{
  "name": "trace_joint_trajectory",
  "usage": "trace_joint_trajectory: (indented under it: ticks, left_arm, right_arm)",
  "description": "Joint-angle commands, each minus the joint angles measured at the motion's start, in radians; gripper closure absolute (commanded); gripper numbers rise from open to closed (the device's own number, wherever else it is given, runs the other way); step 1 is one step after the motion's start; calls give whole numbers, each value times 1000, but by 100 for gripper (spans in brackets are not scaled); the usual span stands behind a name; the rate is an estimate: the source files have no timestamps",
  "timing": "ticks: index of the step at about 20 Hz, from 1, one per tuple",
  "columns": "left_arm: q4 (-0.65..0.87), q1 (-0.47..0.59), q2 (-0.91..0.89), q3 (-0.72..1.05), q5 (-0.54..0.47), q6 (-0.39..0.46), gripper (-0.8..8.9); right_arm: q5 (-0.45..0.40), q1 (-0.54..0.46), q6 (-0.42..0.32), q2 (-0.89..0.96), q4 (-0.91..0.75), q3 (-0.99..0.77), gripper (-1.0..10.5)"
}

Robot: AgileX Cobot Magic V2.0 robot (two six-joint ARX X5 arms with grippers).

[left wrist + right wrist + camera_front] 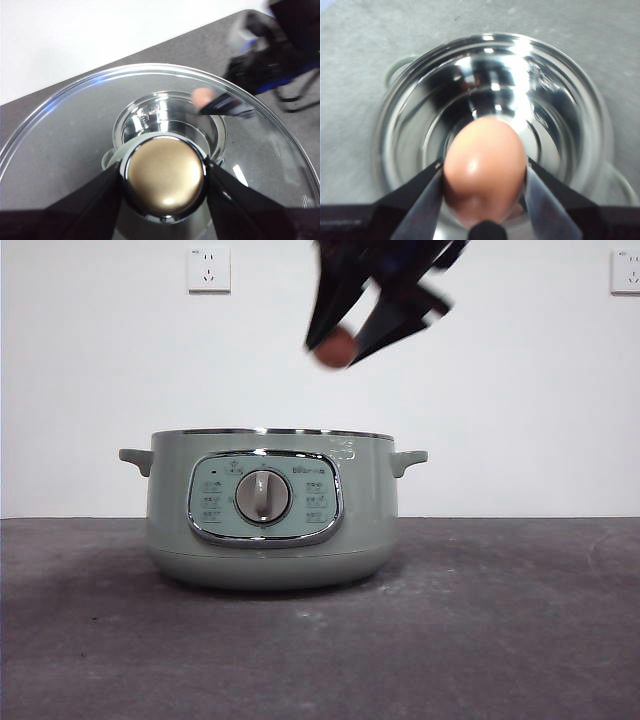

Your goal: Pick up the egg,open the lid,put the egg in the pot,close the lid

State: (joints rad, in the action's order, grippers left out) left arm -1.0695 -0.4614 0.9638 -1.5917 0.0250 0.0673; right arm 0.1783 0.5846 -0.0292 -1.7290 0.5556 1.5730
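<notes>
Egg [485, 170] pinched between right gripper [485, 172] jaws, hanging above open pot [270, 510], roughly over bowl centre. You lower it deep before parting jaws; shell cracks on steel. Left gripper [164, 181] clamps knob of lid [75, 145], held aloft, apparently clear of egg's path. Beyond: dark grey table [520, 640], white wall [90, 390], two sockets [208, 268].

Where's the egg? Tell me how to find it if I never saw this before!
Look for the big sage-green pot in the middle of the grey table. Its lid is off, and above its open top hangs the black right gripper. The egg is pinched between its jaws: a small, smooth, reddish-brown oval.
</notes>
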Motion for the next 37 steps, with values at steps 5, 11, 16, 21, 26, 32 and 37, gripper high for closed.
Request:
trace_joint_trajectory:
  ticks: [5, 11, 16, 21, 26, 32, 37]
  left_arm:
    - [-5, -2, -39, -21, 2, -16, 822]
    - [-17, -2, -39, -21, 3, -16, 822]
    - [-17, -2, -39, -21, 4, -16, 822]
    - [-25, -2, -39, -21, 5, -16, 822]
    - [-36, -2, -38, -21, 5, -16, 822]
    - [-27, -2, -13, -21, 5, -14, 822]
    - [81, -2, 117, -21, 32, -6, 822]
  right_arm:
    - [-52, 46, -73, -271, -86, 115, 960]
    - [-108, 60, -109, -367, -128, 115, 960]
    - [-107, 66, -111, -397, -106, 115, 960]
    - [-100, 68, -122, -405, -45, 115, 959]
    - [-100, 68, -100, -405, -32, 115, 536]
    - [-179, 64, -88, -242, -26, 116, 536]
    - [-314, -6, -29, 172, 109, 116, 537]
